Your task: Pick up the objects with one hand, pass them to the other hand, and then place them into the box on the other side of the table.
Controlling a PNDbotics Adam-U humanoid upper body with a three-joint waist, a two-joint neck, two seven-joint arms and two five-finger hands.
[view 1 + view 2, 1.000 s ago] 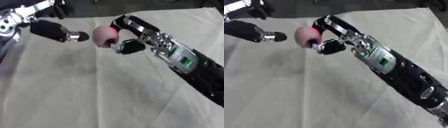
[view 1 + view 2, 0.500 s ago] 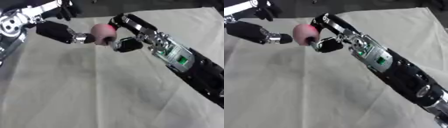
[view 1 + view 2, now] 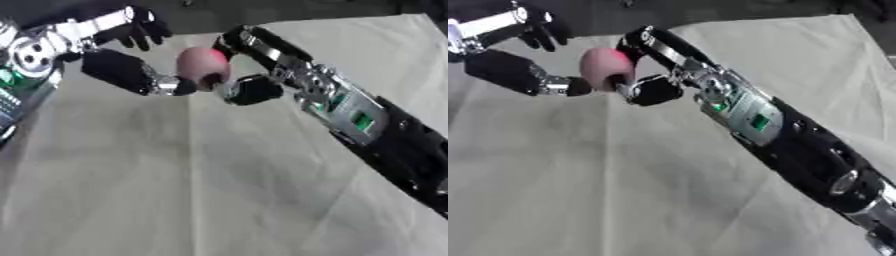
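**Handover in mid-air — pink object between two hands**

Item 1, nearest: the surface (image 3: pixel 175 200), covered in a pale, creased cloth, lying under the whole working area. No box is showing in either view.

Item 2: the right arm, black with a green-lit panel, reaching in from the lower right and running diagonally up toward the centre top.

Item 3: the right robot hand (image 3: pixel 647 75), fingers and thumb curling round the pink object (image 3: pixel 203 67) — a rounded, soft-looking thing being held clear of the cloth, near the far edge.

Item 4, farthest: the left robot hand (image 3: pixel 144 77), coming in from the upper left. One finger tip is touching or almost touching the object's left side; other fingers are spreading apart above it, not closing on anything.

Key relation: the object is lying directly between the hands, to the left hand's right. The right hand is carrying it; the left is the receiver. Judgement — the transfer is not yet done, and the left fingers need to wrap the object before the right ones let go, or it may drop.
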